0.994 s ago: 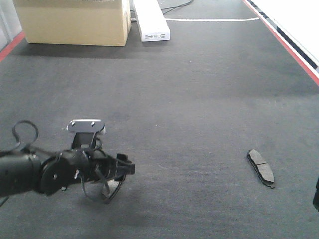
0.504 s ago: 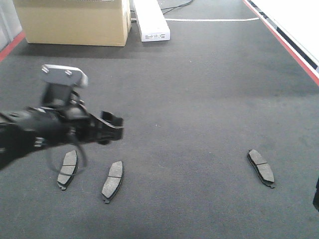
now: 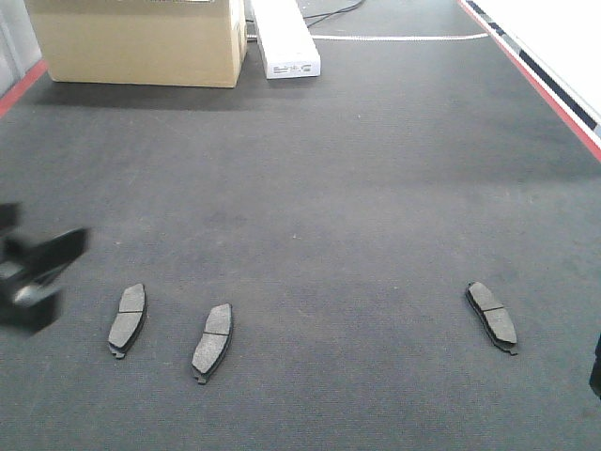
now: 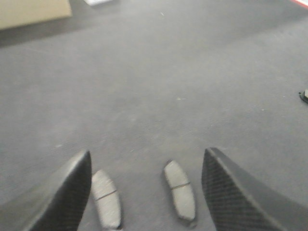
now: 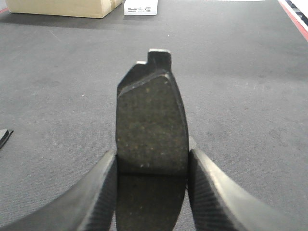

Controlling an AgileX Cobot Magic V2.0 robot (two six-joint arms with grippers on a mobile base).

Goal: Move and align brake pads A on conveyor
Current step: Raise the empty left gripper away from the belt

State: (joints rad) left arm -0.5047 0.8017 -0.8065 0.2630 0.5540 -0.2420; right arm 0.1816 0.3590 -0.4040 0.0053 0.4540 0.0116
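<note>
Right wrist-mounted view shows the right end effector clamped on one brake pad, held upright above the conveyor. The left end effector has its fingers spread apart and empty, with two pads lying side by side just ahead of it; a third pad lies well apart. Judging by this, the held pad awaits placing: lower it beside the pair, parallel.

The left gripper has two thick black jaws with tiny criss-cross bumps and rounded tips. The right gripper looks the same: black, bumpy, curved.
</note>
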